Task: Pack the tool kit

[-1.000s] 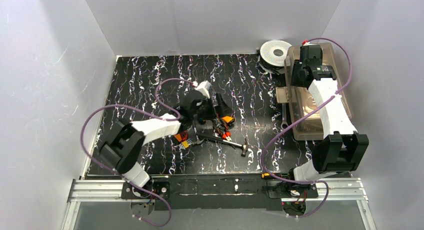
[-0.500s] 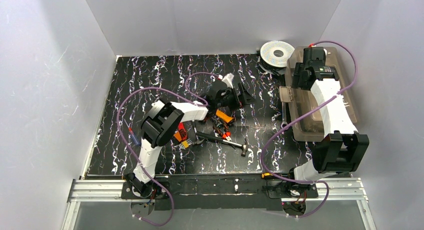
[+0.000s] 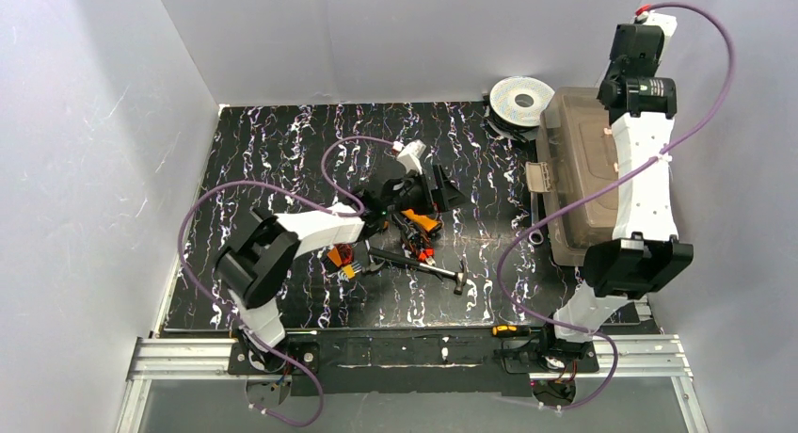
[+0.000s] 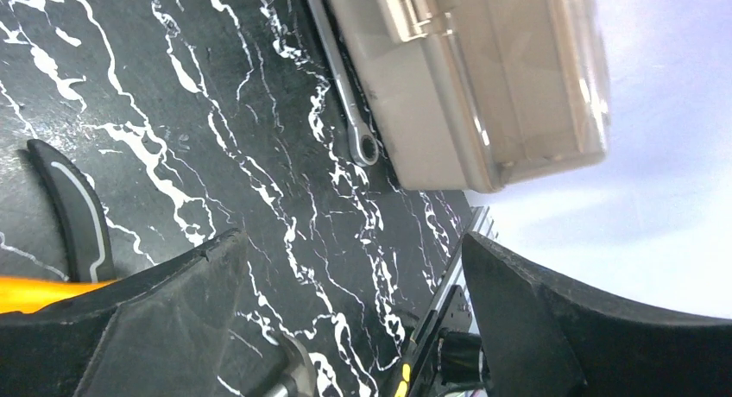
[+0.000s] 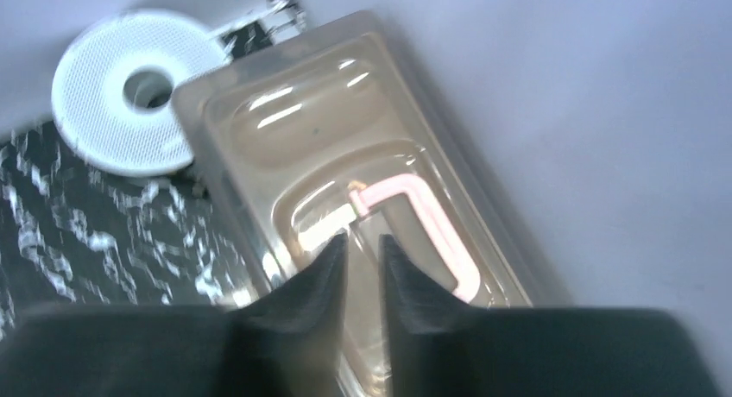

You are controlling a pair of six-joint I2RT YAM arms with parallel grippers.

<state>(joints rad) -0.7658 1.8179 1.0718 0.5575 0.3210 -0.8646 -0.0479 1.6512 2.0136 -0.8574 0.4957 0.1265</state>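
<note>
From above, I see the toolbox along the table's right edge, lid apparently down. The hammer and other tools lie mid-table by my left gripper.

Left wrist: its fingers are spread wide and empty, and a wrench lies just beside the box.

Right wrist: the right gripper hangs above the lid, fingers a slit apart, holding nothing.

I judge the packing barely begun; next, the lid needs opening.
</note>
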